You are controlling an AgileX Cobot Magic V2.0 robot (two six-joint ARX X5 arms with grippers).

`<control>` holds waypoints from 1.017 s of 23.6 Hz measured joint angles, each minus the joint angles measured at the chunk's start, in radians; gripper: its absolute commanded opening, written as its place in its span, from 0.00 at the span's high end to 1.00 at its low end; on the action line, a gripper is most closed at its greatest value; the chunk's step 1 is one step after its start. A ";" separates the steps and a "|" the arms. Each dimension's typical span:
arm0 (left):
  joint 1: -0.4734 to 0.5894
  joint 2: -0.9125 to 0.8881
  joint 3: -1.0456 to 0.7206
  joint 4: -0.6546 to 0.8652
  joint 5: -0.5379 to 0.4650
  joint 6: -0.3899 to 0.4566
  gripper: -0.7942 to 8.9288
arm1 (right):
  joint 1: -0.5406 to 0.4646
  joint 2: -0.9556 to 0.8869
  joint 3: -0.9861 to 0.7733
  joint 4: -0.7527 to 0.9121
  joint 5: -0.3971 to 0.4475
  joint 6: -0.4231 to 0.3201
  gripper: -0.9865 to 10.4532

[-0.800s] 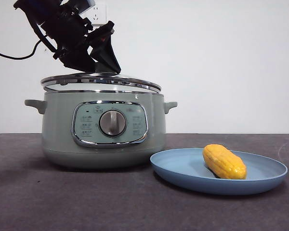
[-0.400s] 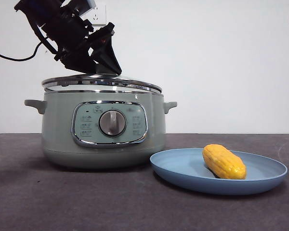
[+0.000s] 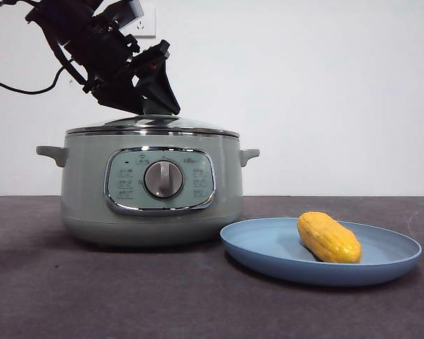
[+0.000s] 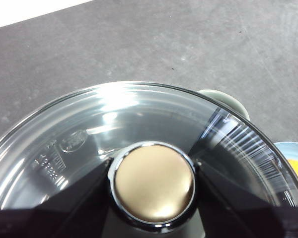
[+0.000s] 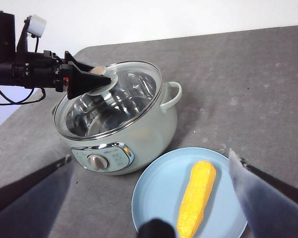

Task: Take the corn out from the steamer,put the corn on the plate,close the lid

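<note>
table point(image 3: 127, 296): dark grey | on it: steamer point(image 3: 85, 191), plate point(image 3: 268, 247)

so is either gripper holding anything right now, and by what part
The left gripper holds the lid by its knob, jaws on either side. The right gripper is open and holds nothing.

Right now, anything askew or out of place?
Nothing stands out. The lid sits level on the steamer, the left gripper on its knob. The corn lies inside the plate; right gripper hangs open above.
</note>
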 measured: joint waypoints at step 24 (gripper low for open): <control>0.006 -0.031 0.025 -0.157 -0.053 -0.001 0.43 | 0.000 0.000 0.000 -0.039 0.000 0.000 0.42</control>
